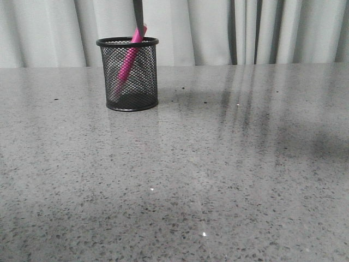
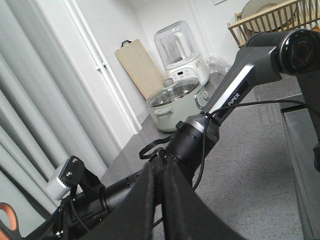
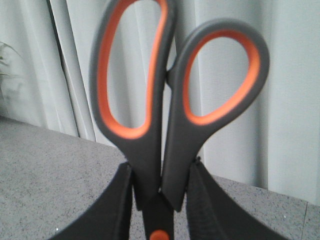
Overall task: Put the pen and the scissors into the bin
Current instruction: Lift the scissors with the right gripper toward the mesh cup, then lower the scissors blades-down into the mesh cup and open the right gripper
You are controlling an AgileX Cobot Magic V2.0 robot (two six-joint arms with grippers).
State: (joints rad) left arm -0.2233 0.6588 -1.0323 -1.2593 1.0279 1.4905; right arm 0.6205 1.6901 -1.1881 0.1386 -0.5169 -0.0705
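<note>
The black mesh bin point(image 1: 127, 41) stands at the back left of the grey table. The pink pen point(image 1: 129, 57) leans inside it, its tip above the rim. A dark narrow strip point(image 1: 139, 13), possibly the scissors' blades, hangs over the rim from the frame's top edge. My right gripper point(image 3: 161, 169) is shut on the scissors point(image 3: 145, 160) just above the orange pivot dot, handles up. An orange handle edge point(image 2: 5, 220) shows in the left wrist view. My left gripper point(image 2: 159, 167) is shut and empty. Neither gripper shows in the front view.
Pale curtains point(image 1: 218, 30) hang behind the table's far edge. The left wrist view shows my right arm point(image 2: 240, 85), a lidded pot point(image 2: 172, 102), a blender-like appliance point(image 2: 177, 52), a wooden board point(image 2: 142, 67) and a dish rack point(image 2: 272, 17) on a counter.
</note>
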